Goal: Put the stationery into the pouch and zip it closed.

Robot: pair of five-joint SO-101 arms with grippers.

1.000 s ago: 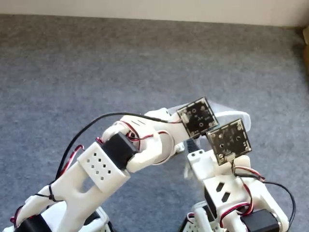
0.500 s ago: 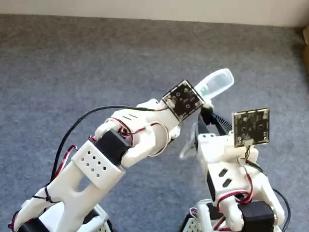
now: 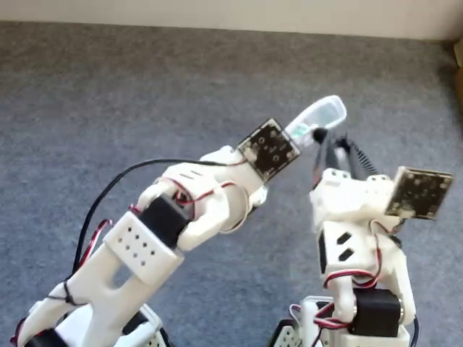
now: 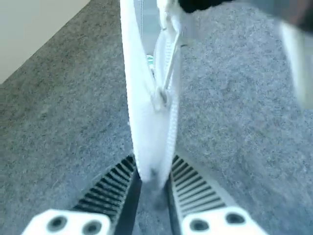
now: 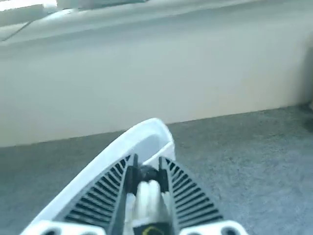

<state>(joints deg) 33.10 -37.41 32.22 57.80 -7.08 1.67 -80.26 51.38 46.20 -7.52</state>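
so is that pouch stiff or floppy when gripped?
Probably semi-stiff: the pouch juts past the left claw without drooping. Likely light, since one fingertip pinch holds it up. Its thin translucent walls may flex where the left claw grips.

From above, my left camera board (image 3: 269, 148) hides the near end of the pouch (image 3: 322, 116). In my left wrist view the green item (image 4: 149, 60) inside blurs beyond naming.

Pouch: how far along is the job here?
Likely done: something green shows inside the pouch. In hand: the left gripper clamps one end, and the right gripper pinches a black-and-white item. Left: putting that item in and finishing the zip. The slider sits partway along, and how much is closed is unclear.
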